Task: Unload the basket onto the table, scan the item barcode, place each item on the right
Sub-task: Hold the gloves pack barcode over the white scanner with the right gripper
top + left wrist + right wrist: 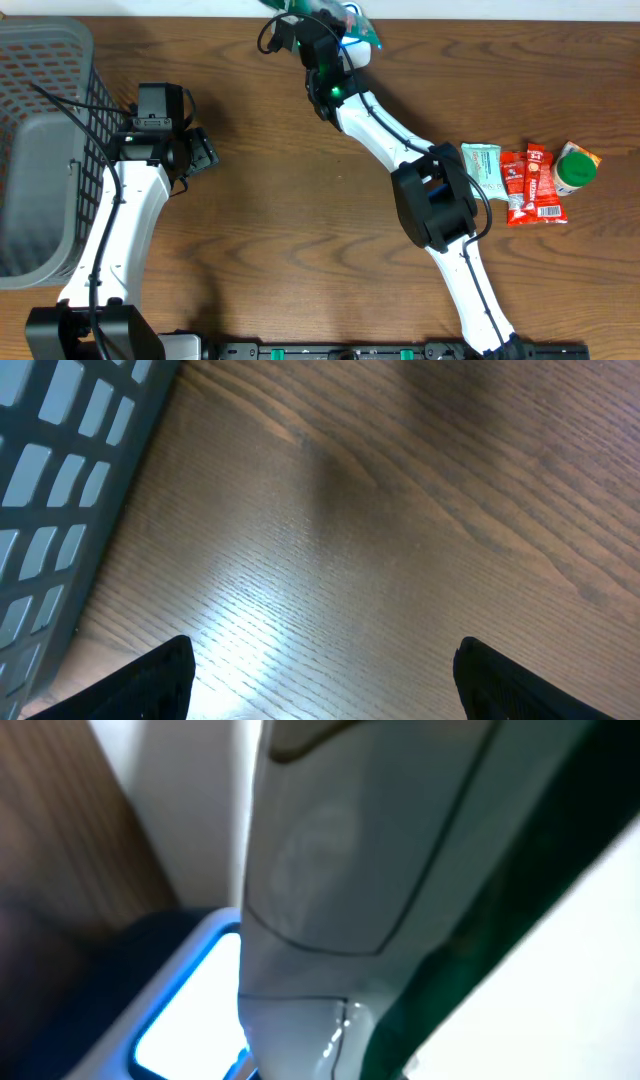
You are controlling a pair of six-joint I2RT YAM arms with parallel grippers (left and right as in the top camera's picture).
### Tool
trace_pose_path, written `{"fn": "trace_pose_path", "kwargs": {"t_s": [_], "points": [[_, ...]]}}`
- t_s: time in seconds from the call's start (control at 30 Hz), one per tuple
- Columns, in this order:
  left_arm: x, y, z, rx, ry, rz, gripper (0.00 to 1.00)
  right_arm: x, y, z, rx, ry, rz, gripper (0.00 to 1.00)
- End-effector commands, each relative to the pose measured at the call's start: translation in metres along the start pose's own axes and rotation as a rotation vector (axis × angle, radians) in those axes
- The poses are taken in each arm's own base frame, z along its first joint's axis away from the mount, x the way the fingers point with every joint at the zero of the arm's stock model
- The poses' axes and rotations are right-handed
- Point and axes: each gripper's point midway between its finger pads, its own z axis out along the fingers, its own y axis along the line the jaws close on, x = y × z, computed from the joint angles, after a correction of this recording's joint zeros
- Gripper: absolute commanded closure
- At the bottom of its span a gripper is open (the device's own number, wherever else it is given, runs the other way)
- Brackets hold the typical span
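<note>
Right up against the right wrist lens is a blurry pale grey surface with a dark green edge, most likely the packet [358,22], though it's too close to say for sure. A blue-lit panel [190,1010] glows just below and to the left of it. From overhead, the right gripper [338,28] is stretched to the far edge of the table [280,230], fingers pinched tight with the green-and-white packet at their tips, so it looks clamped on it.

The left gripper [320,695] hangs well above bare wood, with its fingers spread wide and nothing between them. The basket [60,480] wall runs along just to the left of those fingers.

Further out, well off to the right of the right fingers and beside that arm's elbow, there's a small cluster:
- a teal pouch [482,165]
- red sachets [533,185] just beside the pouch
- a green-lidded cup [573,168] just past the sachets
</note>
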Motion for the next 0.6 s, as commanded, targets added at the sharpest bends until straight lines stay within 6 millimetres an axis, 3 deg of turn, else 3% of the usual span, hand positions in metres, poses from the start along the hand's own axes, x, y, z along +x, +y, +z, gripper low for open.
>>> {"fn": "trace_pose_path", "kwargs": {"t_s": [0.0,0.2,0.57], "points": [[-0.006,0.0,-0.005,-0.002,-0.024,-0.007,0.16,-0.012,-0.002,-0.002,-0.014,-0.05,0.127,0.99],[-0.006,0.0,-0.005,-0.002,-0.024,-0.007,0.16,-0.014,-0.001,-0.002,-0.027,-0.066,0.225,0.99],[-0.006,0.0,-0.005,-0.002,-0.024,-0.007,0.16,0.013,0.01,0.01,-0.115,-0.009,0.637,0.99]]}}
